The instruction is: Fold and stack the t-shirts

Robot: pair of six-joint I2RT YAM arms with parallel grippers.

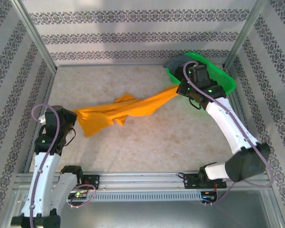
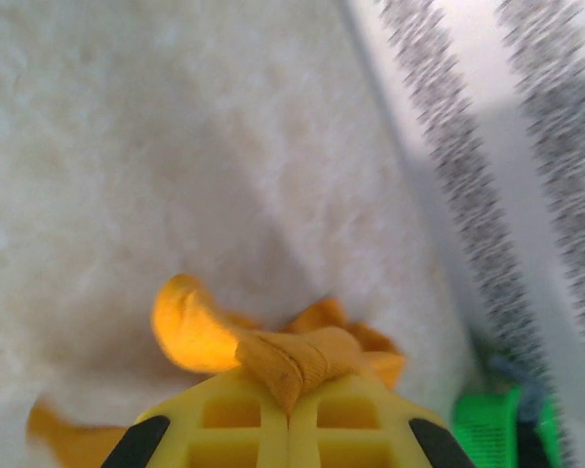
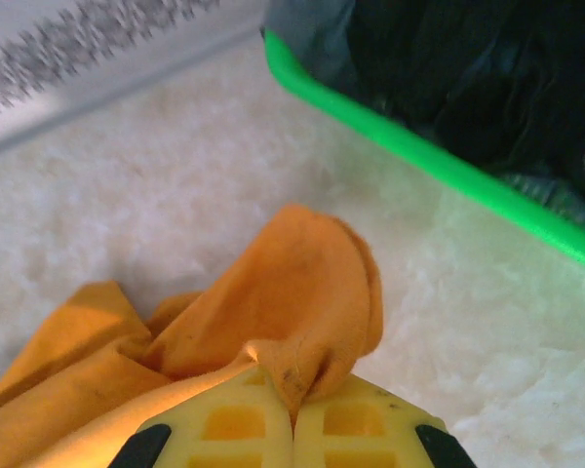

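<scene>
An orange-yellow t-shirt hangs stretched across the table between my two grippers, twisted into a band. My left gripper at the left is shut on one end of it; in the left wrist view the yellow jaws pinch a bunched fold of orange cloth. My right gripper stands by the basket, shut on the other end; its jaws clamp a fold of the orange t-shirt. Dark t-shirts lie in the green basket.
The green basket's rim runs just beyond my right gripper at the back right corner. Patterned walls and metal frame posts enclose the table. A rail crosses the near edge between the arm bases.
</scene>
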